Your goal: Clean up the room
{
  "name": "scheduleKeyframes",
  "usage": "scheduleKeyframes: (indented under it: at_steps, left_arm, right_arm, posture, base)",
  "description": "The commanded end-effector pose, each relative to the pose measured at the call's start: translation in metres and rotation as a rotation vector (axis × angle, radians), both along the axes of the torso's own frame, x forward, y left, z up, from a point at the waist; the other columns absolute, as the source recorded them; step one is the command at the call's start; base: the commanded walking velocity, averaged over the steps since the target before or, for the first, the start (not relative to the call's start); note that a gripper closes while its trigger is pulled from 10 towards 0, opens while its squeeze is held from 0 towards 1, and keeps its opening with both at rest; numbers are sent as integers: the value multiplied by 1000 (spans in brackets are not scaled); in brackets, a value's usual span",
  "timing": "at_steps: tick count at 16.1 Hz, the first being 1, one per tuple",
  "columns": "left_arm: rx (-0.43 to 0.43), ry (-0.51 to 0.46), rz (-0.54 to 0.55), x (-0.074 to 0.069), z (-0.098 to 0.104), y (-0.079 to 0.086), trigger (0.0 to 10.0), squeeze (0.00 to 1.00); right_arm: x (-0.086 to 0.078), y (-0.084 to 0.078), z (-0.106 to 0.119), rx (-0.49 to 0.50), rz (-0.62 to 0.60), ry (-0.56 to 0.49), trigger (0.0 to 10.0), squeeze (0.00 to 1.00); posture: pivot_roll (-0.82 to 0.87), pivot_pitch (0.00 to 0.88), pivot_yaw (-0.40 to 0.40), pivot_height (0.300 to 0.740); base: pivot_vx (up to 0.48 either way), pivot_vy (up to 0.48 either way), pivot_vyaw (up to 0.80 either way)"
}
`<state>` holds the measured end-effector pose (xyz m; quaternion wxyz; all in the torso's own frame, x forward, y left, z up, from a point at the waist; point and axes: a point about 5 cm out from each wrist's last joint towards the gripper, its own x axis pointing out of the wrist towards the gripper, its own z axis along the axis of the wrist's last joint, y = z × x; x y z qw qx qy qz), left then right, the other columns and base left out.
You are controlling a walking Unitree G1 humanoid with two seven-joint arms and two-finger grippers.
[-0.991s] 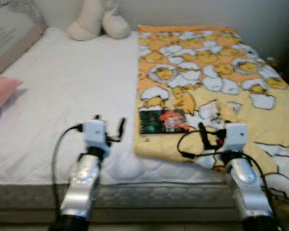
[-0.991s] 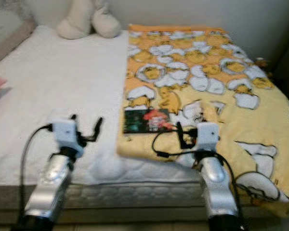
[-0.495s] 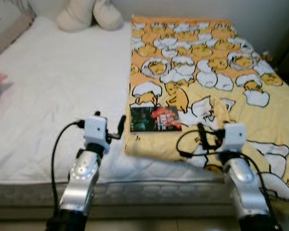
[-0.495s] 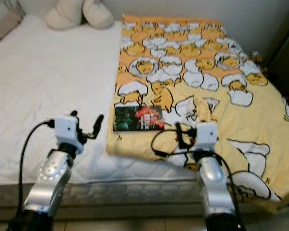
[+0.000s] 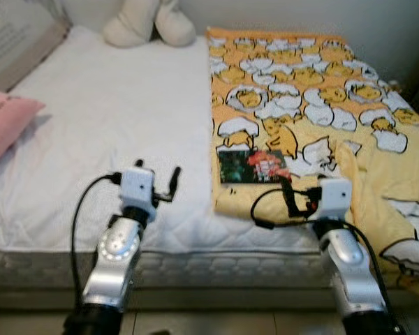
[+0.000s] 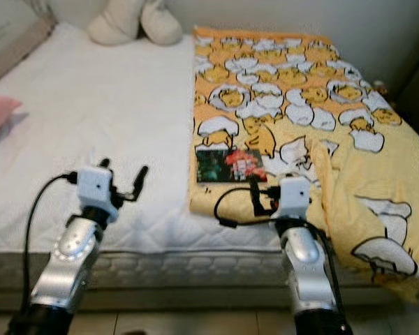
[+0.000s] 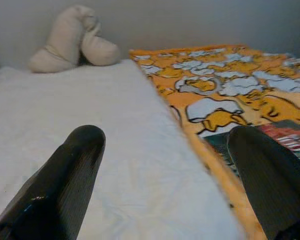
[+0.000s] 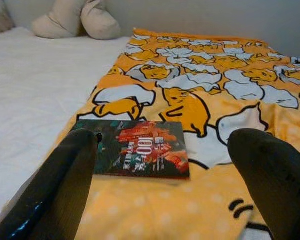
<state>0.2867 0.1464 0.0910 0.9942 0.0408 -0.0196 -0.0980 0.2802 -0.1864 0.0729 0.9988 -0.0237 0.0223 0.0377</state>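
**Book on blanket, both grippers spread**

You had the book (image 8: 132, 148) lying flat on the yellow blanket (image 5: 314, 91), near its edge toward the white mattress (image 5: 119, 118). Right gripper (image 8: 162, 187) hovered just short of the book, fingers spread. Left gripper (image 7: 165, 185) spread over the mattress beside the book. Cream plush (image 5: 150, 24) well beyond; pink pillow (image 5: 7, 129) far aside.

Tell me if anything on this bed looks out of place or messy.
A book lies flat on the yellow blanket near the bed's front edge. The blanket covers only the bed's right half and is rumpled at its front right corner. A pink pillow sits at the left edge.
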Motion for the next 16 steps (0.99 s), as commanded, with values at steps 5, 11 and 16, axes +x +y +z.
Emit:
scheduleKeyframes:
  at_steps: [5,11,16]
  left_arm:
    - [-8,-4,-17,4,5,-3,10000,0]
    - [-25,22,3,7,2,-1,10000,0]
    - [-21,159,18,28,-9,7,10000,0]
  right_arm:
    - [0,-6,5,-2,-16,-23,10000,0]
    - [-2,-7,5,-10,-16,-19,10000,0]
    - [-5,1,11,0,8,-34,10000,0]
  posture:
    - [-39,0,-1,740]
    - [-42,0,-2,740]
    - [-70,18,3,740]
  base:
    - [469,0,-449]
    - [398,174,-372]
    - [0,0,0]
